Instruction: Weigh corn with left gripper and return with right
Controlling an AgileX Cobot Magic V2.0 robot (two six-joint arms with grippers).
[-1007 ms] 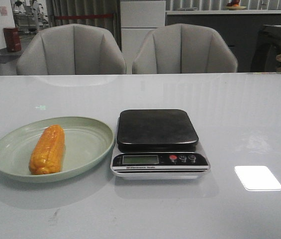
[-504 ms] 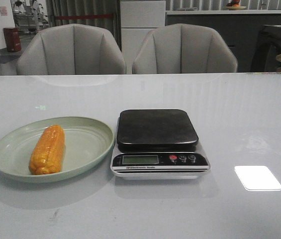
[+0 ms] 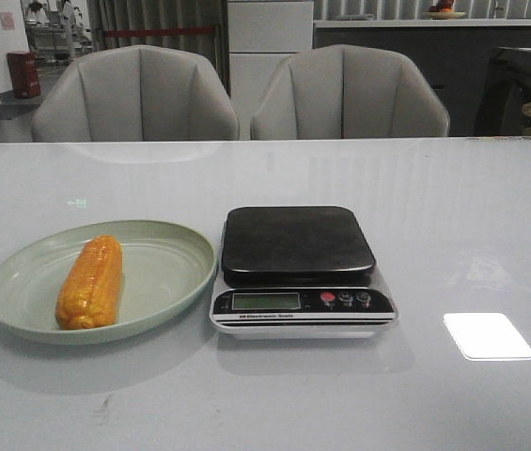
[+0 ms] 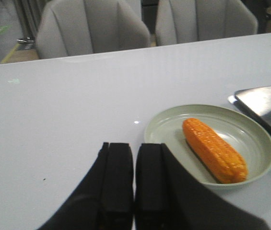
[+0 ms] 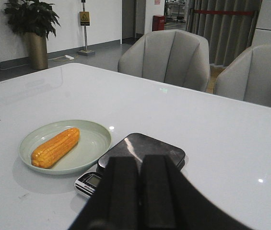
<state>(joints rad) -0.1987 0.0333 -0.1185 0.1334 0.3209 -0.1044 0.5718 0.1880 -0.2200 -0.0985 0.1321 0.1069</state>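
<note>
An orange-yellow corn (image 3: 89,282) cob is seen lying lengthwise on a pale green plate (image 3: 166,272), which is set on a glossy white table (image 3: 453,216) just to the left of a kitchen scale (image 3: 298,272) with a bare dark platform. The left gripper (image 4: 134,179) is held above the table near the plate with its black fingers pressed together on nothing. The right gripper (image 5: 140,184) is likewise closed and empty, raised above the scale.

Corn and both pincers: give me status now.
Left pincer shut, empty, short of the plate. Right pincer shut, empty, above the scale. Corn lying on the plate, untouched. Scale platform bare, nothing in the way.
</note>
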